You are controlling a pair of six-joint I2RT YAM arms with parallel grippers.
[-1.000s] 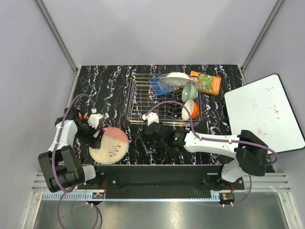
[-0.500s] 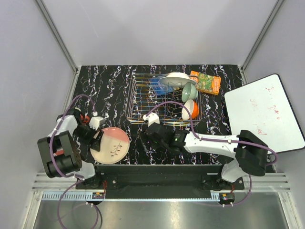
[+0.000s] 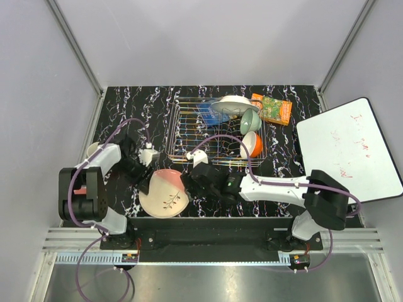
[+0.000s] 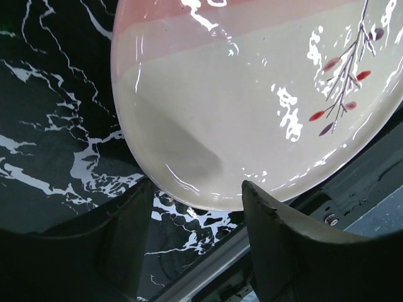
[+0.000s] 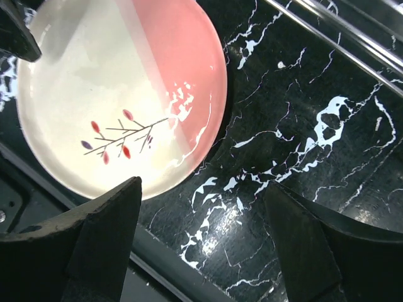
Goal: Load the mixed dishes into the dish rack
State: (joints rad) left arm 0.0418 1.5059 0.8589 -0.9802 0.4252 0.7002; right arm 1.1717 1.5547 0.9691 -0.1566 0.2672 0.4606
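The pink-and-cream plate (image 3: pixel 165 194) with a leaf sprig lies on the black marble table near the front edge. My left gripper (image 3: pixel 146 182) is at its left rim. In the left wrist view the plate (image 4: pixel 252 94) fills the top, and its rim reaches between the open fingers of that gripper (image 4: pixel 196 189). My right gripper (image 3: pixel 189 182) stands open just right of the plate (image 5: pixel 119 94), with only bare table between the jaws of the gripper (image 5: pixel 203 189). The dish rack (image 3: pixel 189 129) behind holds a white plate (image 3: pixel 230 104), a pale green bowl (image 3: pixel 250 119) and an orange bowl (image 3: pixel 253 145).
A blue packet (image 3: pixel 206 113) lies in the rack and an orange printed packet (image 3: pixel 272 108) sits behind its right corner. A white board (image 3: pixel 349 148) with red writing leans at the right. Grey walls close in the table, and the metal front rail (image 5: pixel 164 264) runs just below the plate.
The pink-and-cream plate has slid right towards the right gripper, with the left arm following it. The left jaws have narrowed. The right gripper has hardly moved.
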